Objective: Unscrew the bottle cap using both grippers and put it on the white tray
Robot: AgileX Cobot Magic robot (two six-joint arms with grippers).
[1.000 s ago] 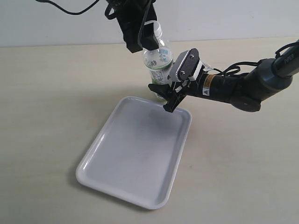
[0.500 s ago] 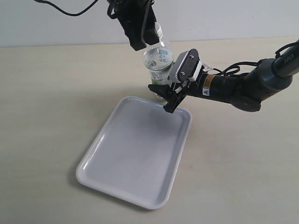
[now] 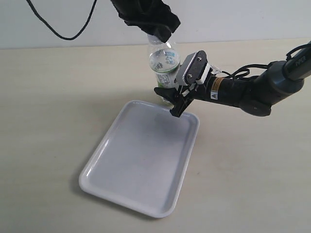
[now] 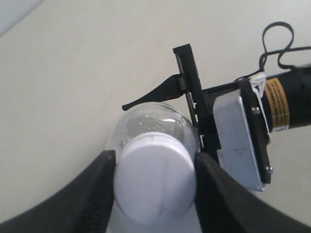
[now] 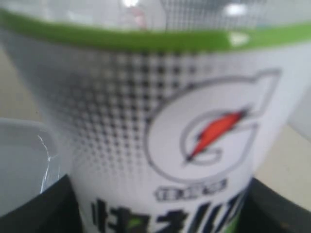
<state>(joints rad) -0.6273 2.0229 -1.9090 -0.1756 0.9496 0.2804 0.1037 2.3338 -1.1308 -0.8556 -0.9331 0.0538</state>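
Above the pale table (image 3: pixel 48 121), left claw (image 4: pixel 154 190) is pinching the ribbed white cap (image 4: pixel 154 179) by its grippy sides; right claw (image 3: pixel 168 101) is clamping the light clear plastic bottle (image 3: pixel 164 60).

The left gripper (image 3: pixel 158 34) has turned at the wrist over the last second. A second ago its two fingers stood side-on to the exterior camera, slanting down beside the cap, whose white side showed just to their right. Half a second ago they sat at about the same height and the cap still peeped out. Now the gripper's broad black back faces that camera and hides the cap (image 4: pixel 154 187) there, while more clear shoulder of the bottle (image 3: pixel 164 60) shows beneath. Whether the cap has turned with the fingers is hard to tell. The cable (image 3: pixel 62 34) has swung into a deep loop at the upper left.
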